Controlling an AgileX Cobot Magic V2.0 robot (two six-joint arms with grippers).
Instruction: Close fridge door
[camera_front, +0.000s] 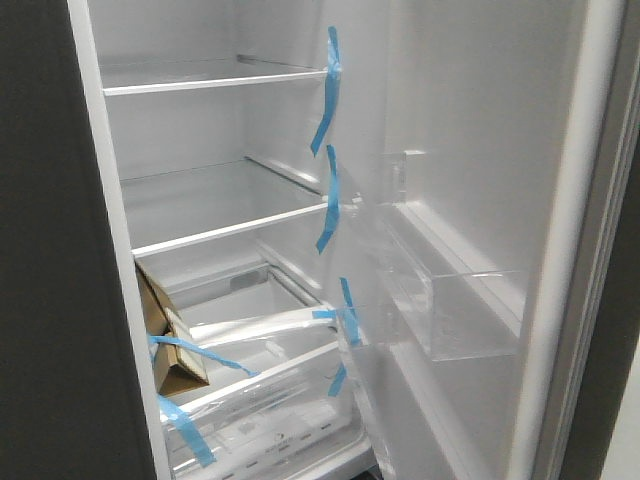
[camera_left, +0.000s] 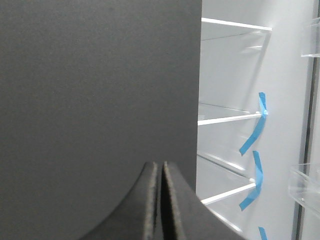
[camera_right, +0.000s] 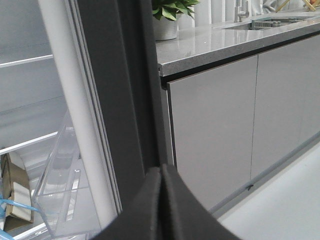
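Fridge door (camera_front: 480, 200) open, white lining, clear bin, left end effector (camera_left: 161, 200) and right end effector (camera_right: 161, 200) pressed closed, empty

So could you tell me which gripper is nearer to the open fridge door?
Right. The right gripper, shut, sits beside the fridge door at its dark edge; the left gripper, also shut, faces the dark panel across the compartment.

L pincer (camera_left: 162, 200) fingers pressed together, R pincer (camera_right: 161, 202) likewise, both empty

The fridge door (camera_front: 480, 150) has a smooth white plastic lining and a clear glossy plastic bin (camera_front: 450, 310); beside it, the countertop (camera_right: 225, 42) looks polished stone.
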